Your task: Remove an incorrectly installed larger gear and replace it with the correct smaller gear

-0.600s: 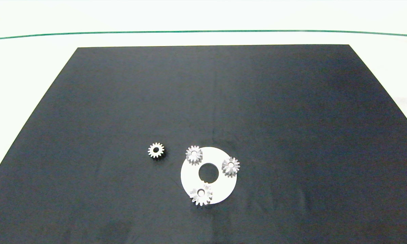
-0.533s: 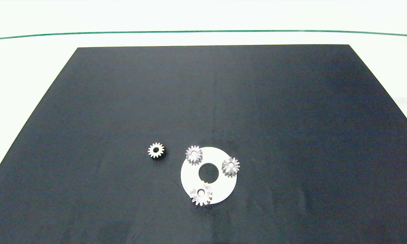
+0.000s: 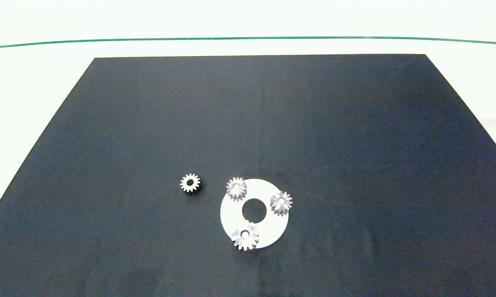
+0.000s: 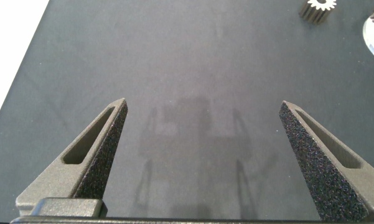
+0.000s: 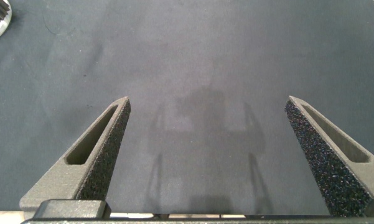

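Silver larger gear head-view only.

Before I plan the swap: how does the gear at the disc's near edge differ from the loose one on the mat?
The larger gear sits on the white disc; the smaller gear lies alone on the black mat. The larger gear is wider, with longer teeth. Both are silver, lying flat.

We look down on a black mat that covers most of the view, its far edge running straight from eleven to one o'clock. Around it lies a pale, brightly lit white tabletop. A thin green line curves across the surface at twelve o'clock.
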Available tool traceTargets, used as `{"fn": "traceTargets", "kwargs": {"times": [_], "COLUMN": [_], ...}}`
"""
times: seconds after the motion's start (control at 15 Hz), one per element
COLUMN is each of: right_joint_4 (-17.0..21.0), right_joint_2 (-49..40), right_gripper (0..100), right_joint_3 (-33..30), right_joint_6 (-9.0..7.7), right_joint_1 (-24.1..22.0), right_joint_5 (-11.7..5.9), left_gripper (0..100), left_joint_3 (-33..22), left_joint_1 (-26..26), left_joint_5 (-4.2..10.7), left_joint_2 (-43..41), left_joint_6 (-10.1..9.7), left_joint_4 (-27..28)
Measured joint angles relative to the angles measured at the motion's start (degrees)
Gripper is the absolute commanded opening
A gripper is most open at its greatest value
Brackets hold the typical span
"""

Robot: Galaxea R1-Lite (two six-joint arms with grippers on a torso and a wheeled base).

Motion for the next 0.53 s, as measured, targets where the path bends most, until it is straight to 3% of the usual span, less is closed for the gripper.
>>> {"fn": "traceTargets", "kwargs": {"times": [0.2,0.33,0.47,0.53], "right_joint_4": [0.1,0.5,3.2,5.5], "right_joint_2": [0.0,0.5,3.4,6.0], "right_gripper": [100,100,100,100], "right_joint_3": [0.0,-0.6,-5.5,-10.0], "right_joint_6": [0.0,-0.69,-2.76,-3.69], "right_joint_1": [0.0,-0.2,-0.4,-0.4], "right_joint_5": [-0.06,-0.48,-0.52,-0.39], "left_gripper": [100,100,100,100], "left_joint_3": [0.0,-1.1,-7.4,-13.6], "left_joint_1": [0.0,0.1,0.4,0.5], "left_joint_5": [0.2,0.68,0.79,0.85], "left_joint_2": [0.0,0.2,2.9,5.9], "left_joint_6": [0.04,1.12,3.19,3.63], "left_joint_4": [0.0,0.7,5.7,9.5]}}
